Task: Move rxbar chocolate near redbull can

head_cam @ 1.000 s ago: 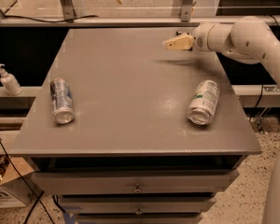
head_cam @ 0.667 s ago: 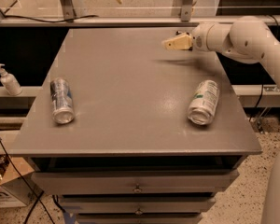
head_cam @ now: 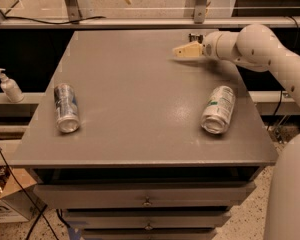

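Gripper: the gripper (head_cam: 182,51) hovers low over the far right part of the table (head_cam: 140,89), pointing left off the white arm (head_cam: 262,51). We cannot tell whether it is wide or narrow, and we see nothing in it.
Rxbar chocolate: we take the small dark thing with pale marks just behind the gripper, at the table's far edge, for the rxbar chocolate (head_cam: 194,36). It lies flat and apart from the gripper.
Redbull can: the redbull can (head_cam: 66,108) lies on its side well to the gripper's left and nearer the front, shiny end toward the front edge.
Other can: a silver-white can with green print (head_cam: 219,109) lies on its side in front of the gripper, slightly to its right.
Step in hand: we judge this the approach to the bar, which is not yet grasped.
Next move: we would bring the gripper back over the bar, lower it, grip it, then carry it left and forward across the table to the redbull can.
Surface: a flat matte grey top over drawers (head_cam: 147,199).
Room: a pump bottle (head_cam: 9,85) stands on a ledge beyond the redbull can, and a metal frame (head_cam: 72,4) runs behind the table.
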Action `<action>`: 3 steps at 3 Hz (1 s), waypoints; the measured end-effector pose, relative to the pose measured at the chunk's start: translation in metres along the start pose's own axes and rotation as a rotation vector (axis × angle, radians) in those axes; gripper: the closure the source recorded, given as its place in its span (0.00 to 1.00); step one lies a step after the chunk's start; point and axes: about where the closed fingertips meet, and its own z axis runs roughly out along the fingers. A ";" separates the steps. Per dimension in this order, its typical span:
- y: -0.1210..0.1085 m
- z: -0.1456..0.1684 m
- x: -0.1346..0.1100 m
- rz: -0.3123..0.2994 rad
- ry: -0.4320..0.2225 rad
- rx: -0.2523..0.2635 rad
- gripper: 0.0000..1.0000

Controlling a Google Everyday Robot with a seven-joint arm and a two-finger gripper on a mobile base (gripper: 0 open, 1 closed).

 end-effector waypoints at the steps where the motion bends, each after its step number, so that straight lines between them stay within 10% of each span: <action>1: -0.004 0.008 0.010 0.022 0.022 0.028 0.00; 3: -0.006 0.013 0.013 0.078 0.020 0.051 0.40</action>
